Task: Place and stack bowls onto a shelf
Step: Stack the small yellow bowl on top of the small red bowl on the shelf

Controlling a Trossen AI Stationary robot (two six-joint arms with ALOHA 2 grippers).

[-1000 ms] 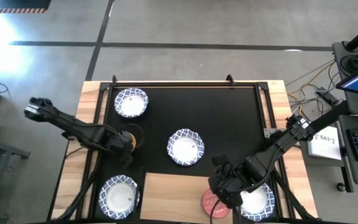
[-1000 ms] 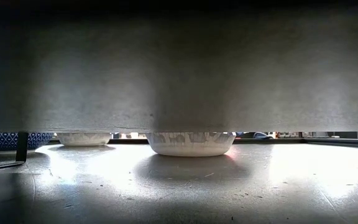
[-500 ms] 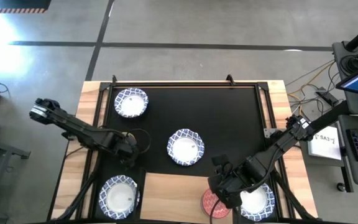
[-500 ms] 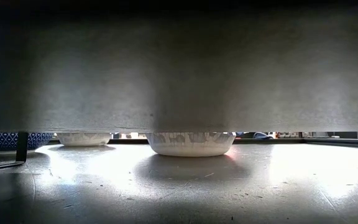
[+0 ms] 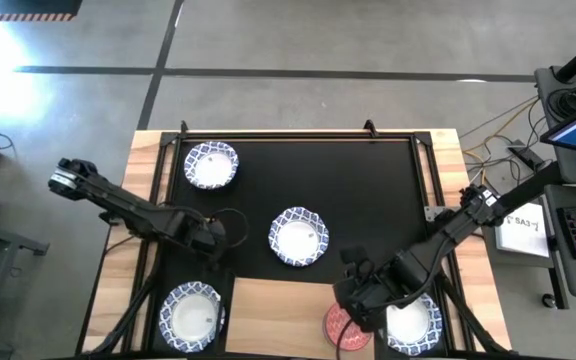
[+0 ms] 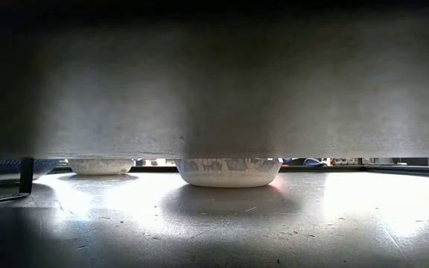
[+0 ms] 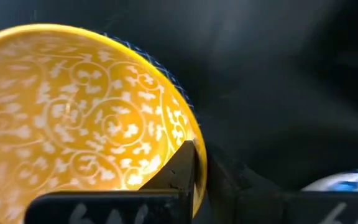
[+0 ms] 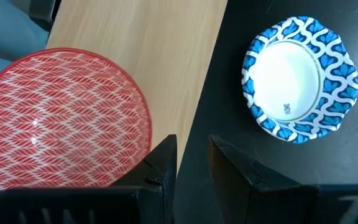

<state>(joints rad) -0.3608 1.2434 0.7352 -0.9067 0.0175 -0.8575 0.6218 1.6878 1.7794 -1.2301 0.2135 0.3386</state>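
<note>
Left gripper (image 7: 199, 177): fingers clamped on rim of yellow-gold patterned bowl (image 7: 73, 118). Right gripper (image 8: 191, 158): clamped on rim of red patterned bowl (image 8: 61, 118) over light-wood shelf board (image 8: 148, 37).

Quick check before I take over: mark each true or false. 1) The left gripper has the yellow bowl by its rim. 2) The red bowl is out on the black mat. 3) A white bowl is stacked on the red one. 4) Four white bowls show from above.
1) True: the left gripper pinches the yellow bowl at its rim.
2) False: the red bowl is over the shelf, its rim between the right gripper's fingers.
3) False: nothing sits in the red bowl; a white bowl lies beside the shelf on the mat.
4) True: four show in the high view.
</note>
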